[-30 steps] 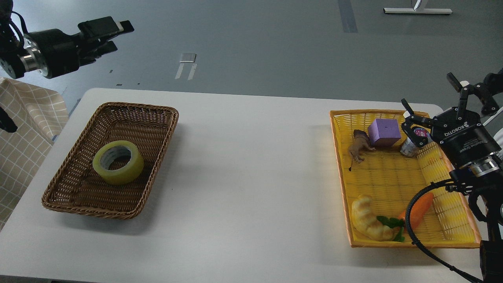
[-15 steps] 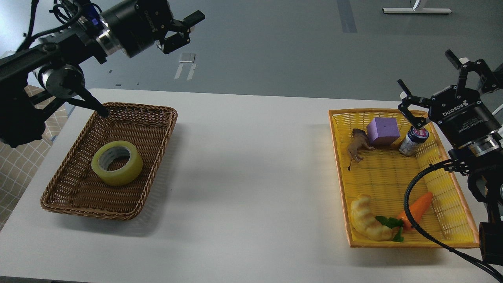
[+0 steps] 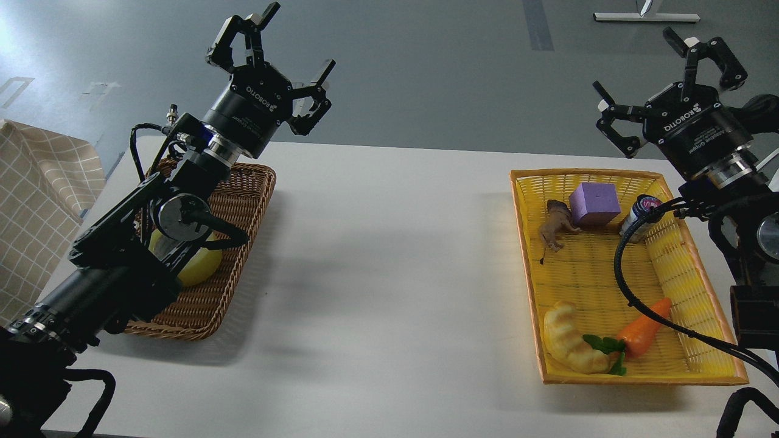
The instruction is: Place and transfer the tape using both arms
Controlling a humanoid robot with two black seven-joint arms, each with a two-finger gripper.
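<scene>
The yellow tape lies in the brown wicker basket at the table's left; my left arm covers most of it. My left gripper is open and empty, raised high above the basket's far edge, fingers pointing up and away. My right gripper is open and empty, raised above the far right corner of the yellow tray.
The yellow tray holds a purple block, a brown toy animal, a small can, a croissant toy and a carrot toy. A checked cloth hangs at the left edge. The white table lies between basket and tray.
My left arm has swung in from the far left over the basket and now hides most of the tape. My right gripper has risen up and away from the tray. The tape has not moved.
</scene>
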